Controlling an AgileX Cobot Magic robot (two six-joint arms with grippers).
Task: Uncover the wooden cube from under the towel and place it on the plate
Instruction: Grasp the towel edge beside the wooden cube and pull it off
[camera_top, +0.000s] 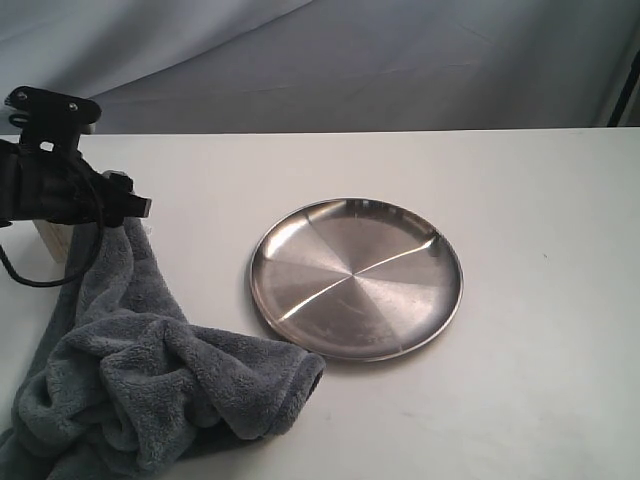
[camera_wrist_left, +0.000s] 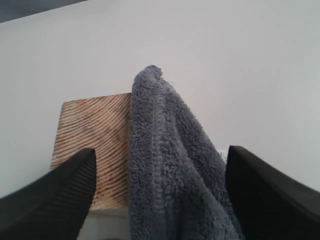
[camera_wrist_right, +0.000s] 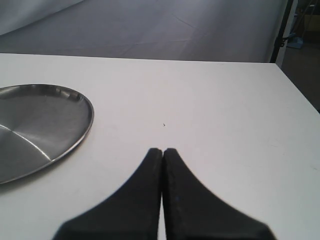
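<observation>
Wood grain shows on the wooden cube (camera_wrist_left: 92, 132), which sits at the left side of the table (camera_top: 520, 200) just under the left gripper (camera_wrist_left: 160, 155), well apart from the plate (camera_top: 355, 278); a ridge of the towel (camera_wrist_left: 165, 165) lies over one edge of it. Left jaws stand wide and grip nothing, with the towel ridge running through the gap and the cube offset toward one finger. Right gripper (camera_wrist_right: 163, 152) closed, empty, near the plate; left arm is nearer and likely needs a sideways shift to straddle the cube.
</observation>
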